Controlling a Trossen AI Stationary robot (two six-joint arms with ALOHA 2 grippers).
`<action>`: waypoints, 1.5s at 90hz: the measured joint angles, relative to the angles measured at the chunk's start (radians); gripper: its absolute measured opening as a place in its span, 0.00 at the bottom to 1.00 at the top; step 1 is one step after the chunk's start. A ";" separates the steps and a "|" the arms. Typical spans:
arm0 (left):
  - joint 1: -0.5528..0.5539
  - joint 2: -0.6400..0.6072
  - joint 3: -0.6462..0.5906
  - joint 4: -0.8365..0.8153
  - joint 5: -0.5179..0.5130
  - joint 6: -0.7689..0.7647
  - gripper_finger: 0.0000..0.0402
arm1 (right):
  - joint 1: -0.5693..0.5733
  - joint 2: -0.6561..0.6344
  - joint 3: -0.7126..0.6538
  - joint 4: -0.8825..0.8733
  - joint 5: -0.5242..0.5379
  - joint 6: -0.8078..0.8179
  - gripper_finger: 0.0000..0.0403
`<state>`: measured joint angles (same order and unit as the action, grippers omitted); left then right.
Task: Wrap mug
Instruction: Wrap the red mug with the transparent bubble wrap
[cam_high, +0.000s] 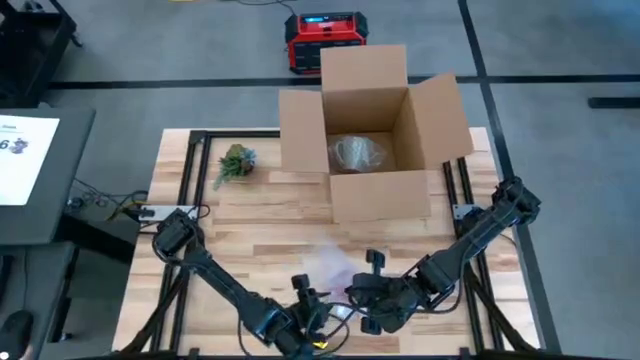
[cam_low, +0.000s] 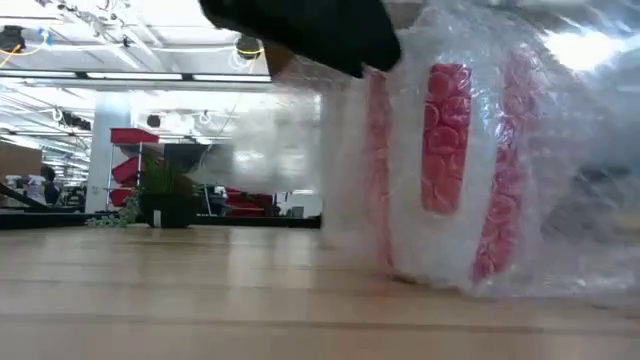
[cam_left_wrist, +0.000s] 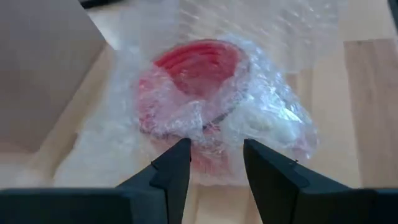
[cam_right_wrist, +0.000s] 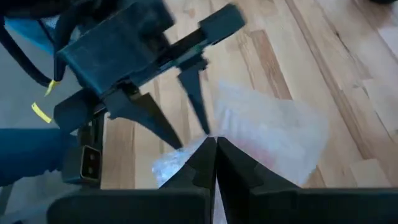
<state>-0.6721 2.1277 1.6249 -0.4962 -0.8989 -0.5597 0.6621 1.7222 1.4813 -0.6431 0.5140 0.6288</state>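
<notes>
Sheet at the table's left (cam_high: 25, 155): a single dark digit "6" can be read at its left edge; the smaller marks beside it cannot be made out.
Red device on the floor behind the box (cam_high: 325, 40): a lit blue display is seen on its top, but no figures can be read on it.
Cardboard box (cam_high: 375, 135): no print or label can be read on its flaps or walls.
Bubble-wrapped mug (cam_left_wrist: 205, 87): red and white patterning is seen through the wrap; no lettering can be read.
Room beyond the table: no sign can be read.
</notes>
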 joint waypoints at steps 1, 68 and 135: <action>0.002 0.000 0.000 0.001 0.000 0.002 0.33 | 0.000 0.000 -0.002 0.001 -0.004 0.003 0.00; -0.029 -0.044 0.001 -0.034 -0.027 0.017 0.33 | 0.009 -0.006 -0.187 0.241 -0.090 -0.025 0.00; -0.041 -0.048 0.001 -0.090 0.018 -0.043 0.33 | 0.079 -0.133 -0.431 -0.634 -0.176 0.835 0.54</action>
<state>-0.7132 2.0800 1.6257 -0.5860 -0.8808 -0.6025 0.7408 1.5891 1.0502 -1.2770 0.3380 1.4639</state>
